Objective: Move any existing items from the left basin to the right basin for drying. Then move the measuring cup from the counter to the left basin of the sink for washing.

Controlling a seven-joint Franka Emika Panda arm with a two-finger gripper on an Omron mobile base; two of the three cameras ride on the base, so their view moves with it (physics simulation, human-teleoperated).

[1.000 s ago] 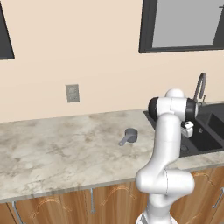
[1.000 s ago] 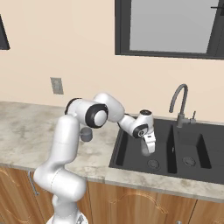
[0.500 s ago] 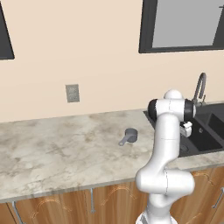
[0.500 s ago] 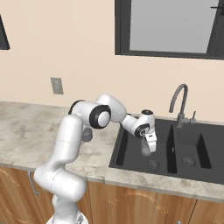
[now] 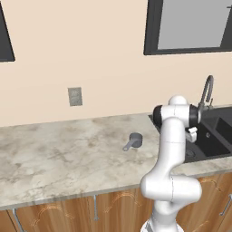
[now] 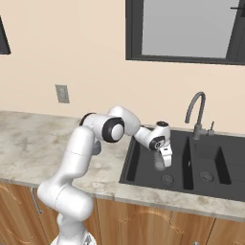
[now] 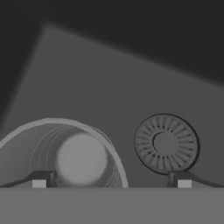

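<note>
Hand view showed the jaws (image 7: 111, 183) standing wide and holding nothing, looking down into the left basin (image 7: 131, 78), with the pale grey cup (image 7: 65, 155) off-centre: one fingertip (image 7: 40, 180) lay over its inside, the other fingertip (image 7: 183, 180) stood beside the round slotted drain (image 7: 165, 142). In my judgement the step in hand was the pick-up of this cup for transfer to the right basin (image 6: 217, 165), and the height was not yet fit for closing. A sound grasp would call for keeping the wall between the two fingertips, where it already sat, then lowering squarely before closing; a pinch on a thin round rim could slip or tip the vessel. The cup appeared smooth, thin-walled and circular, with faint concentric rings inside and a lighter flat floor. The basin floor was matt dark and flat, the drain a ribbed disc. In the right base view the gripper (image 6: 163, 161) hung just inside the left hollow of the black sink (image 6: 143, 181), beside the dark arched tap (image 6: 197, 112). In the left base view the measuring cup (image 5: 134, 141), blue-grey with a short straight handle, sat on the marbled bench (image 5: 59, 156), near the sink's left edge.
</note>
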